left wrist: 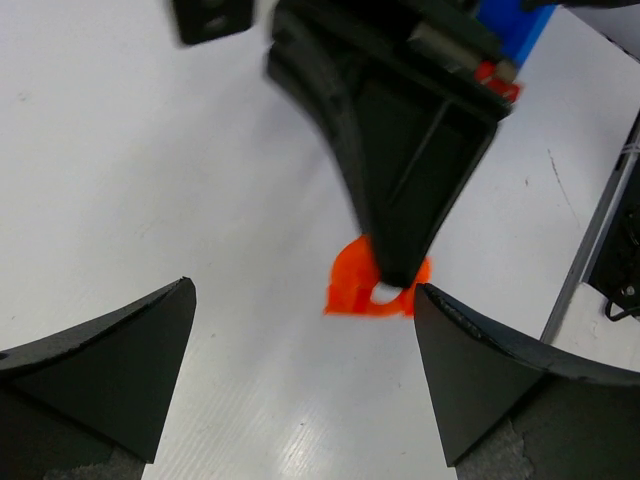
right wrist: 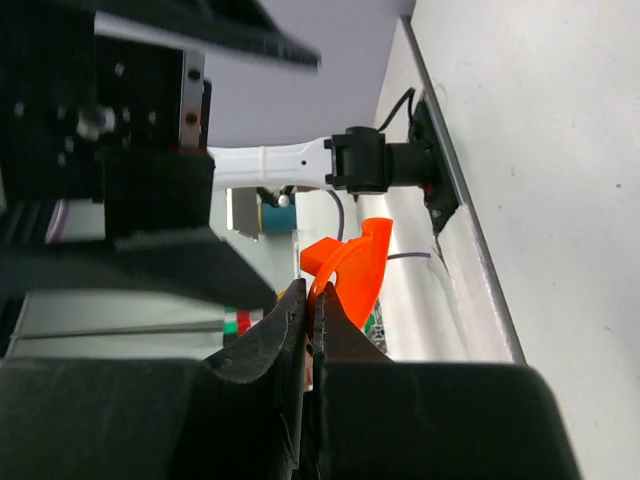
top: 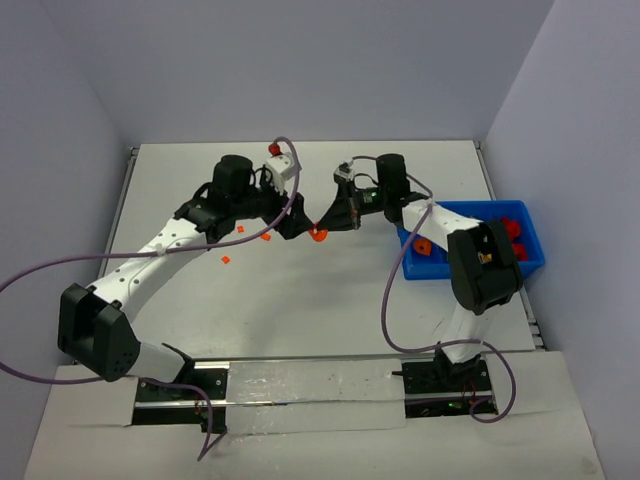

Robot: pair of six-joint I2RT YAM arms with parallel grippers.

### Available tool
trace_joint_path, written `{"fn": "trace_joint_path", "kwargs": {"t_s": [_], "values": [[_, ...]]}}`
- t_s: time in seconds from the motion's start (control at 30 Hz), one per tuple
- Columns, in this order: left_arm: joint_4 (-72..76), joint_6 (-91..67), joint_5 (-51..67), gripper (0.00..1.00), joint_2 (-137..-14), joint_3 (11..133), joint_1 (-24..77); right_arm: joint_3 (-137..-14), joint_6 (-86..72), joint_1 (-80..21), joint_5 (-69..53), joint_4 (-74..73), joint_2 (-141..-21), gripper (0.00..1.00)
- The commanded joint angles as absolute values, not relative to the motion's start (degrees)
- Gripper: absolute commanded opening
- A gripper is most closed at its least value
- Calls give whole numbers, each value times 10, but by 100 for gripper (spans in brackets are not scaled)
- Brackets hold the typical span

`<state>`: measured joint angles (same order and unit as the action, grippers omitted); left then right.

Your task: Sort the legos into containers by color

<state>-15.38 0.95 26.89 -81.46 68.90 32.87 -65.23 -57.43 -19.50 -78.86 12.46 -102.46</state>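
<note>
- Wide-spread across the bottom of the left wrist view, the left gripper [left wrist: 302, 300] is released. Its two black fingers [left wrist: 110, 370] sit at lower left and lower right and hold nothing.
- Between those fingers, a little right of centre, is the orange lego [left wrist: 352, 288]. The right gripper [left wrist: 393, 282] comes down from the top of the frame and pinches the piece's right part. The lego is closer to the lower-right finger than to the lower-left one, and apart from both.
- At the upper right of that view, past the right gripper, a sliver of the blue bin [left wrist: 512, 28] shows.
- In the right wrist view, the right gripper [right wrist: 312, 305] is clenched on the lower edge of the orange lego [right wrist: 352, 262]. The piece sticks out beyond the tips as a curved shape near the frame's centre. It hangs clear of the table.
- In the top view, the two claws meet at the centre of the frame over the orange lego [top: 318, 236]. The left gripper [top: 298, 226] comes in from the left and the right gripper [top: 330, 226] from the right.
- At the right of the frame, beside the right arm and well apart from the held piece, is the blue bin [top: 533, 262]. It has red legos [top: 512, 228] toward its upper right and one orange piece [top: 422, 248] at its left end. Loose orange legos [top: 240, 231] lie left of centre, near the left arm.
- My judgement is that the coming move depends on the bin lying to the right of the claw, on the side of the arm that has the grip. The carry should therefore go rightward, probably to the left-end compartment. The nearer left finger is the likeliest thing to be brushed on the way out.
</note>
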Motion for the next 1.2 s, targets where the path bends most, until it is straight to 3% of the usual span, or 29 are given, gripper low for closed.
{"fn": "trace_joint_path", "kwargs": {"t_s": [0.0,0.1,0.13,0.2,0.33,0.4,0.53,1.03,1.17], "values": [[-146,-27,287,99,-771,706,274,-668,-466,-131,-772,5,-939,0],[-151,-35,277,99,-758,691,248,-734,-283,-63,-684,-241,-909,0],[-154,-34,260,99,-751,685,244,-770,-156,-46,-625,-336,-900,0],[-156,-33,236,99,-744,676,243,-815,-69,-33,-519,-440,-882,0],[-140,-25,200,99,-738,651,240,-787,2,-22,-371,-460,-824,0],[-158,-24,182,99,-766,681,221,-780,49,-21,-242,-470,-822,0],[-189,-36,177,99,-812,734,194,-774,82,-20,-141,-468,-852,0],[-242,-33,180,99,-837,754,131,-788,107,-16,-92,-444,-963,1],[-257,-31,170,99,-844,756,120,-794,107,-16,-79,-441,-989,13]]}}
